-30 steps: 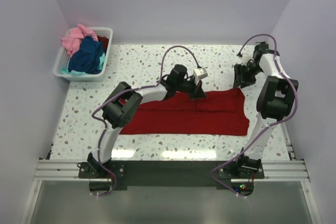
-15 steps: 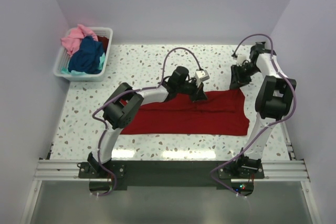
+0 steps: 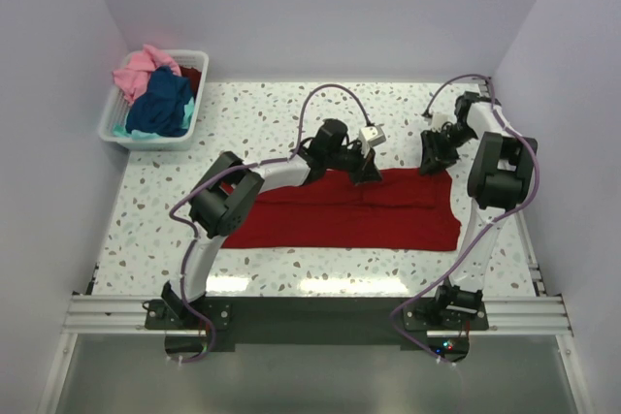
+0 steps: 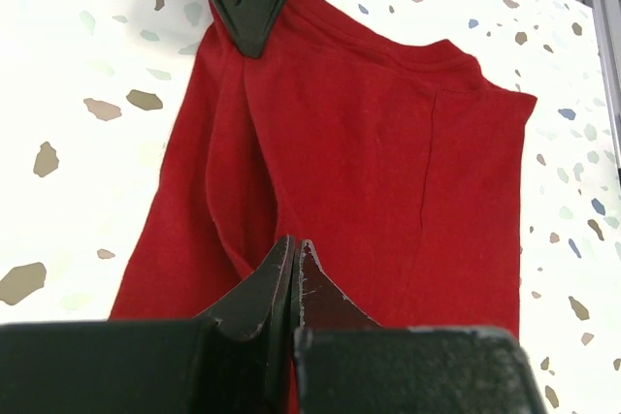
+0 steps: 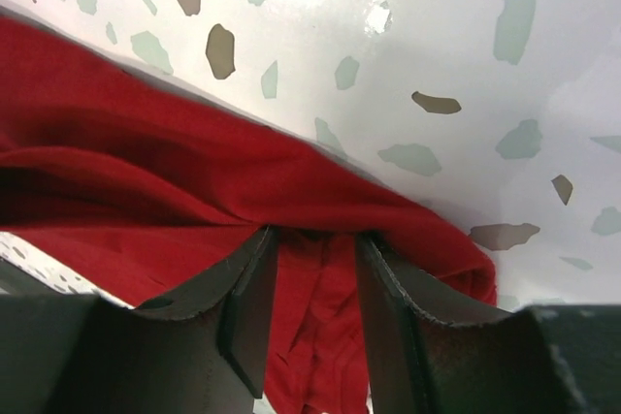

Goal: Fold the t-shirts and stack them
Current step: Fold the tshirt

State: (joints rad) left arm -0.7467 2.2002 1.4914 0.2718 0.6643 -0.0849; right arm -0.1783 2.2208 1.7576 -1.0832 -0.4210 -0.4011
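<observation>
Cloth is filling the middle of the top view, where the deep red t-shirt (image 3: pixel 349 220) is lying flat on the speckled table (image 3: pixel 272 113), folded into a long band running from left to right. The left gripper (image 3: pixel 369 174) is sitting at the band's upper edge, a little right of centre. In the left wrist view its jaws are pressing together at the bottom of the frame, pinching a raised pleat of red cloth that is running up the frame away from them. The right gripper (image 3: pixel 430 164) is reaching down to the shirt's upper right corner. In the right wrist view its jaws are standing partly apart at the bottom centre, straddling the rumpled hem, and red cloth is bunching in the gap between them. Whether they are actually squeezing that cloth or only standing around it I cannot tell. In the upper left of the top view a white slatted basket (image 3: pixel 114 128) is sitting at the table's far corner, holding a heap in which a pink t-shirt (image 3: pixel 136 70) is lying toward the back, a navy t-shirt (image 3: pixel 163 104) is lying on top in front of it, and a teal t-shirt (image 3: pixel 191 110) is peeking out beneath.
</observation>
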